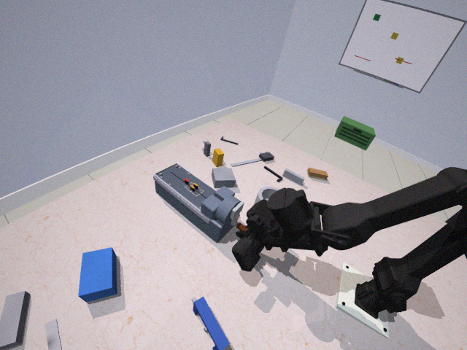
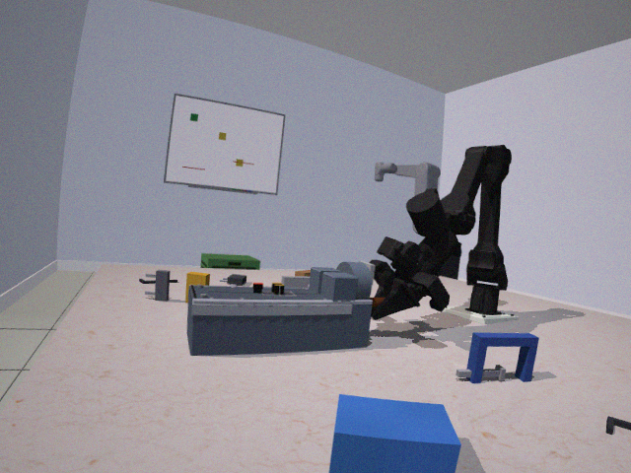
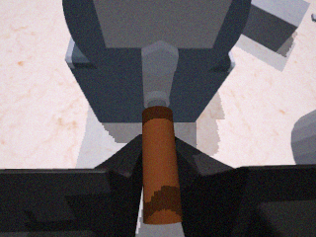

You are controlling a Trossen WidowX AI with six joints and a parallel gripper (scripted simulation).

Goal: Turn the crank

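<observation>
The slate-grey machine (image 1: 181, 207) (image 2: 275, 330) (image 3: 123, 84) stands on the floor. On its top, the red pointer (image 1: 186, 181) (image 2: 258, 287) sits a short gap from the two brass marks (image 1: 194, 186) (image 2: 277, 288), on the side away from the crank housing (image 1: 222, 207) (image 2: 338, 286). The crank arm (image 3: 159, 71) hangs downward in the wrist view. My gripper (image 3: 154, 140) is shut on the orange crank handle (image 3: 159, 143) (image 1: 241, 227) (image 2: 378, 301), low beside the machine's end face. The fingers cover part of the handle in the top and exterior views.
A grey block (image 1: 223, 177) (image 3: 274, 22) and a light grey ring (image 1: 263, 193) (image 3: 307, 138) stand near the crank end. A yellow block (image 1: 217, 157) (image 2: 195, 283) is behind the machine. A blue box (image 1: 97, 273) (image 2: 392, 420) and a blue bracket (image 1: 211, 321) (image 2: 504, 340) lie on the near side.
</observation>
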